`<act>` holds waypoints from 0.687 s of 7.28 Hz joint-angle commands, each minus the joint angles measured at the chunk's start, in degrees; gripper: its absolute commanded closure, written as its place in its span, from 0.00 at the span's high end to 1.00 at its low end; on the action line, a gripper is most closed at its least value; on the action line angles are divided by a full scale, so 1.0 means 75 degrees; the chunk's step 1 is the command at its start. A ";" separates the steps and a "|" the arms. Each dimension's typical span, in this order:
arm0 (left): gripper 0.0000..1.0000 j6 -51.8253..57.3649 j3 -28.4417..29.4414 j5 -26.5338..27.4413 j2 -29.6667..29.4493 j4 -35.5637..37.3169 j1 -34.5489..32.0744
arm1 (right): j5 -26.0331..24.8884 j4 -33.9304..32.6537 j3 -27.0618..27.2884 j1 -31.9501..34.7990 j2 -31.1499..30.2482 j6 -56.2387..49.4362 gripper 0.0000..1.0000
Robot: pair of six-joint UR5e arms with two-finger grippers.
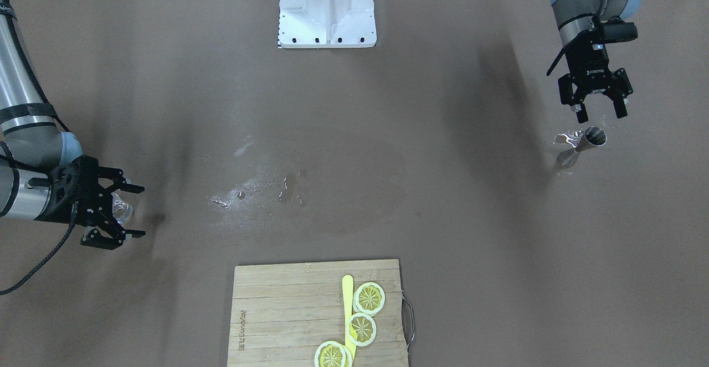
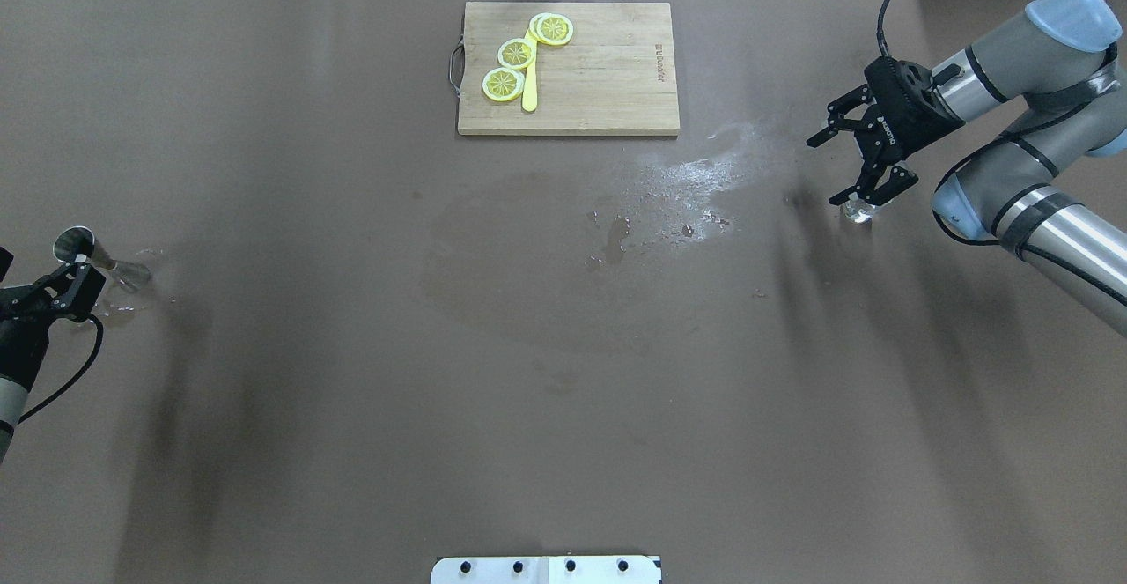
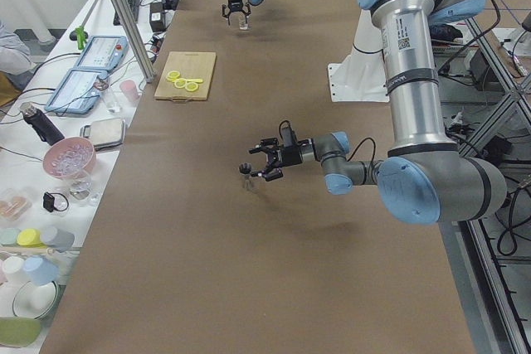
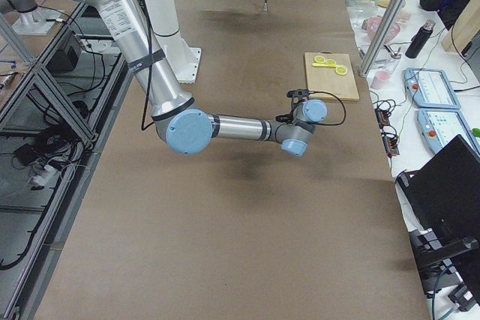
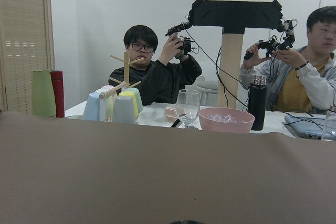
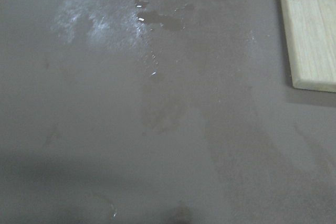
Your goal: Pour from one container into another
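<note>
Currently neither vessel is held: left gripper wide open beside the double-cone steel jigger, right gripper wide open at the small clear glass, both vessels on the brown table; pour judged either finished or unstarted.

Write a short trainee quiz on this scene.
1. True or false: the left end effector grips the metal measuring cup.
2. What lies on the cutting board? A lemon slices; B a bowl; C a bottle.
3. Fill in: beside the right end effector stands a small clear ____.
Key: 1 false; 2 A; 3 glass.
</note>
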 commanded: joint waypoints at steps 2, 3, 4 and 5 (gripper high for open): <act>0.99 0.0003 -0.1361 -0.0466 -0.1356 0.2788 -0.0152 | -0.1514 -0.0048 0.0201 0.0159 0.0370 0.2459 0.99; 0.99 0.0015 -0.1339 -0.1244 -0.2248 0.3061 -0.0385 | -0.2265 -0.0524 0.0318 0.0322 0.0406 0.2501 0.99; 0.99 0.0757 -0.1269 -0.2864 -0.2906 0.3064 -0.1107 | -0.2354 -0.1271 0.0481 0.0579 0.0406 0.2490 1.00; 0.99 0.2389 -0.1233 -0.4307 -0.3180 0.2994 -0.1914 | -0.2633 -0.1870 0.0599 0.0825 0.0406 0.2501 1.00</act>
